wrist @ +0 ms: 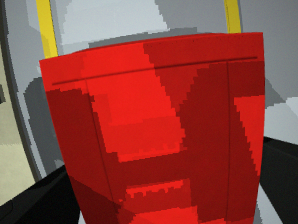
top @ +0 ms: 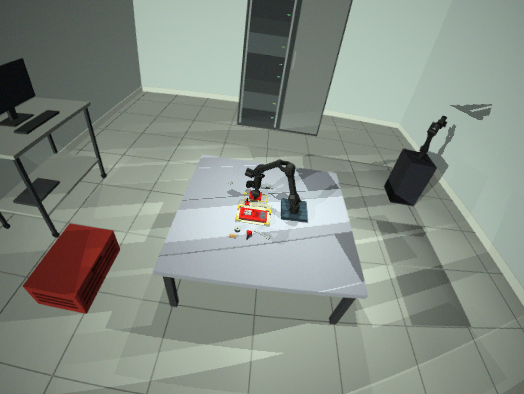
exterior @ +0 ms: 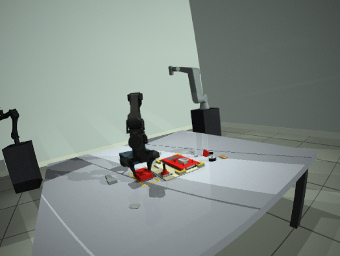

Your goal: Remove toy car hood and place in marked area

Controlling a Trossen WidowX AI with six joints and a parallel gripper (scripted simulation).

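Centrally, the gripper point(exterior: 141, 169) clamped the red hood point(exterior: 143, 175) flat within the yellow-marked area point(exterior: 145, 182), long axis indeterminate.

In the wrist view the red hood point(wrist: 156, 156) fills most of the frame and the fingertips gripping it show at the lower left and right; the yellow outline point(wrist: 45, 16) is cut off at 12 o'clock and covered toward 6. From the top view, the small parts point(top: 250, 234) beside the car are too tiny to identify
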